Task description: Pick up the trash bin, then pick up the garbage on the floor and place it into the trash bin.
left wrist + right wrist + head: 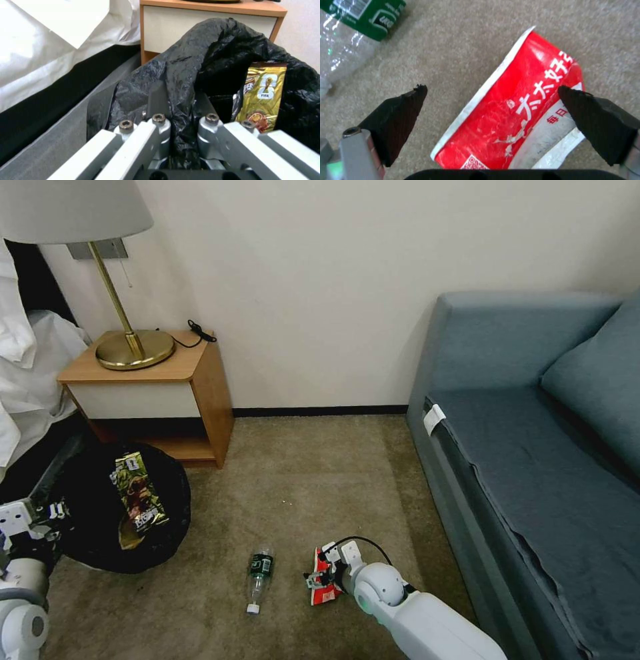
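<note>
From the head view, the trash bin (100, 527) sits at lower left, its black bag spread over the rim, with a gold-brown wrapper (138, 493) standing up inside, long axis running up the frame. The left gripper (48, 511) is at the bin's left rim. Lower centre, the clear bottle (259, 579) lies on the carpet, cap toward the bottom edge. Just right of it the right gripper (319, 579) hovers over the red-and-white packet (324, 588). In the left wrist view, the fingers (159, 100) pinch a fold of black bag, the wrapper upright at right. In the right wrist view, the dark fingertips (403, 115) are spread wide astride the packet, which slants from lower centre to upper right.
</note>
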`<state>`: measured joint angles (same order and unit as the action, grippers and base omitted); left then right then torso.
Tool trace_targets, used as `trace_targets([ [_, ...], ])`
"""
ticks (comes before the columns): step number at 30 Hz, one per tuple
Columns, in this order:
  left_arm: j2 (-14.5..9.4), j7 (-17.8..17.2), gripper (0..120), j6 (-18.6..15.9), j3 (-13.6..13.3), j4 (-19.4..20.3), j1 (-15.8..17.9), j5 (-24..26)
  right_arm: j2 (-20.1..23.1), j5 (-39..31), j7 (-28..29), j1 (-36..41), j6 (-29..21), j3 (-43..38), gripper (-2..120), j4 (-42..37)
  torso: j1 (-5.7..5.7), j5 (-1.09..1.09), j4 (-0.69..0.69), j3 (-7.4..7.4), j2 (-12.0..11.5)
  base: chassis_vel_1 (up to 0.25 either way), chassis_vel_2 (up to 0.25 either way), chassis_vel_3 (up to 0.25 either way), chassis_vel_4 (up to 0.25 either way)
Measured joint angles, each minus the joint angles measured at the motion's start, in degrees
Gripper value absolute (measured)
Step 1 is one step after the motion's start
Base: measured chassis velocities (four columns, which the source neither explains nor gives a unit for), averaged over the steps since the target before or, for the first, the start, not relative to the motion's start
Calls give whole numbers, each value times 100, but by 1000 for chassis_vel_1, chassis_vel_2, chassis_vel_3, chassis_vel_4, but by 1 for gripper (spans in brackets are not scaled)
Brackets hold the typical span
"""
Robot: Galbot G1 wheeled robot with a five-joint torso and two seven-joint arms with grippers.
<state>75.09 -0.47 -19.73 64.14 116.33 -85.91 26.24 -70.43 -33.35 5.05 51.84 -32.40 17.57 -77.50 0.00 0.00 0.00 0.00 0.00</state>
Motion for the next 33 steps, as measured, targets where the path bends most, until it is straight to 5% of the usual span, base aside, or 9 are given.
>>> trace_targets([
  [10, 26, 0, 5, 17, -19, -11, 8, -28, -2, 106, -325, 37, 194, -48, 82, 206, 0, 0, 0, 0, 0, 0, 0, 0, 0],
  [18, 43, 3, 5, 23, -37, -26, 23, -35, 1, 116, -499, 50, 294, -57, 46, 265, 0, 0, 0, 0, 0, 0, 0, 0, 0],
  [33, 48, 5, 5, 36, -12, -34, 30, -35, -14, 141, -584, 66, 400, -38, 0, 332, 0, 0, 0, 1, 0, 0, 0, 0, 0],
])
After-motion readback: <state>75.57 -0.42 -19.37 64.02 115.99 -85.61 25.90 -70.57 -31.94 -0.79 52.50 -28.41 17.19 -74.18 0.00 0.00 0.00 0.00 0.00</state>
